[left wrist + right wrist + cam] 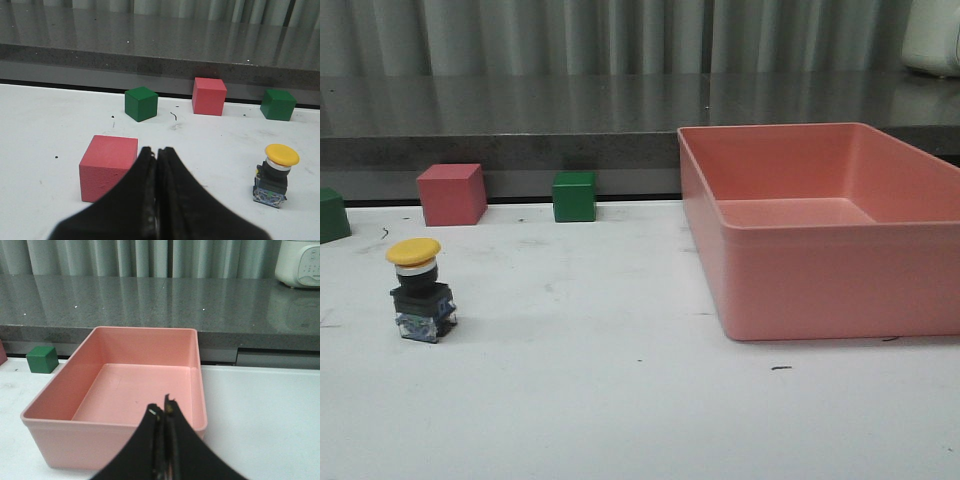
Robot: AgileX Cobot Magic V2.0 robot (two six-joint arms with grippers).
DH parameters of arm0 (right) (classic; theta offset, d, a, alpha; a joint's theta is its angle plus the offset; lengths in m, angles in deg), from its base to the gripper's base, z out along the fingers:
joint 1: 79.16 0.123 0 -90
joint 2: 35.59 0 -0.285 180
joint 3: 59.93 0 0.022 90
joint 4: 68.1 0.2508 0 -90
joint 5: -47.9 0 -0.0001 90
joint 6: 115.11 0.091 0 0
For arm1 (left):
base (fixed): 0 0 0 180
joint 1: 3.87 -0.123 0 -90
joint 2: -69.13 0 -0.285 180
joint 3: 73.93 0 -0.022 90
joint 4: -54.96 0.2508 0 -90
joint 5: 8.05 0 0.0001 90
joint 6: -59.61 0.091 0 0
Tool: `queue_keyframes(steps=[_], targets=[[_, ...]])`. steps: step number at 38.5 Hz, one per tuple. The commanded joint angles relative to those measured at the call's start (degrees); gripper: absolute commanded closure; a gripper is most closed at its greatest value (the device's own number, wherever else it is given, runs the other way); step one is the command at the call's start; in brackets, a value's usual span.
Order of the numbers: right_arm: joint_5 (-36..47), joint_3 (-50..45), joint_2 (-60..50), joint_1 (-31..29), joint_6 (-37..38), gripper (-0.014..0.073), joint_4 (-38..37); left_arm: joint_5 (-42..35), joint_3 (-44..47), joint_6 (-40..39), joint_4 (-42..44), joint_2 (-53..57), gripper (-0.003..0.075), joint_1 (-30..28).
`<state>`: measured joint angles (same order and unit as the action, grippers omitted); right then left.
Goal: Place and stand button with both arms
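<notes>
The left claw (157,155) has its two black fingers pressed together with nothing between them, and it hangs above the white table (620,400). The right claw (163,412) is likewise closed on nothing, its fingertips meeting over the near wall of the pink bin (125,390).

The button (421,289) stands upright on the table, on the left side of the front view, its yellow mushroom cap on top, the silver collar under it, and the black body resting on its clear base. It touches neither claw. In the left wrist view the button (273,175) sits well apart from the closed fingers, off to one side of them.

Behind the button, along the back edge of the table, stand a pink cube (451,194) and a green cube (574,196), with another green cube (332,214) cut off at the left edge. The left wrist view also shows a larger pink cube (108,166) just beside the left claw. The pink bin (820,230) fills the right side of the front view, well apart from the button.
</notes>
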<state>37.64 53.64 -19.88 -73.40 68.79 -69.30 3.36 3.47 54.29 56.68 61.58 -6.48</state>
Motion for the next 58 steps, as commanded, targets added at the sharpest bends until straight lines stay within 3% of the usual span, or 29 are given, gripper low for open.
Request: queue_keyframes(steps=[1, 10, 15, 58], targets=[[9.27, -2.71, -1.29, -0.22, -1.78, 0.0657, 2.34, -4.91, 0.43, -0.60, -0.50, 1.44, 0.0740, -0.07], [9.94, -12.25, -7.49, -0.39, -1.78, 0.0657, 4.34, -4.91, 0.43, -0.60, -0.50, 1.44, 0.0740, -0.07], [5.85, -12.12, -9.74, -0.39, -1.78, 0.0657, 4.34, -4.91, 0.43, -0.60, -0.50, 1.44, 0.0740, -0.07], [5.88, -12.06, -9.55, -0.39, -1.78, 0.0657, 4.34, -4.91, 0.43, -0.60, -0.50, 1.33, 0.0740, -0.07]])
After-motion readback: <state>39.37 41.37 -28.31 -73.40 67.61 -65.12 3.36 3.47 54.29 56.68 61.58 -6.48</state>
